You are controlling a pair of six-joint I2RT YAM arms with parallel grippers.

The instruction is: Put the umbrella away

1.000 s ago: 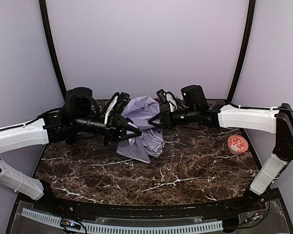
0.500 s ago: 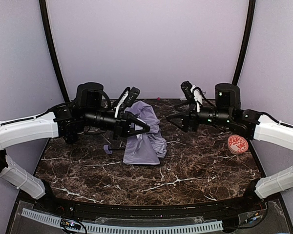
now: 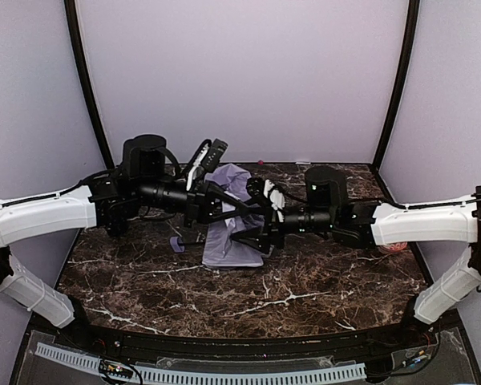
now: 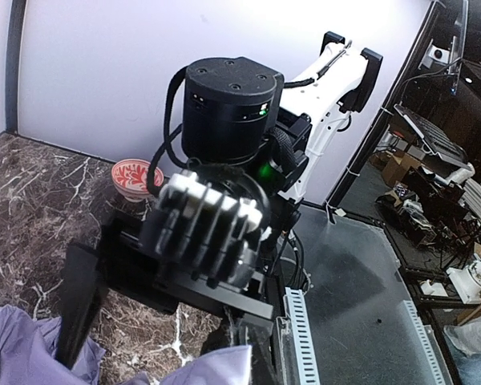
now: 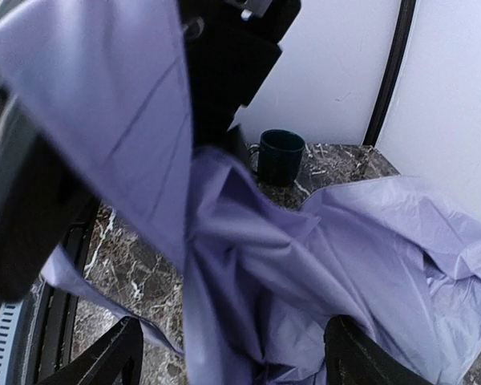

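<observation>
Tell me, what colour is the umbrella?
The umbrella is pale lavender, clearest in the right wrist view.

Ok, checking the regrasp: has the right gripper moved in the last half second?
Yes. The right gripper moved left, away from the right corner post, to the umbrella.

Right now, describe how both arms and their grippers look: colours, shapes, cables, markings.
The left arm and right arm match: white shells on the long links, black drum-shaped joint housings, black cables looping at the joints. The left gripper and right gripper are black, each with two tapering fingers. A small green light glows on the right arm's wrist.
</observation>
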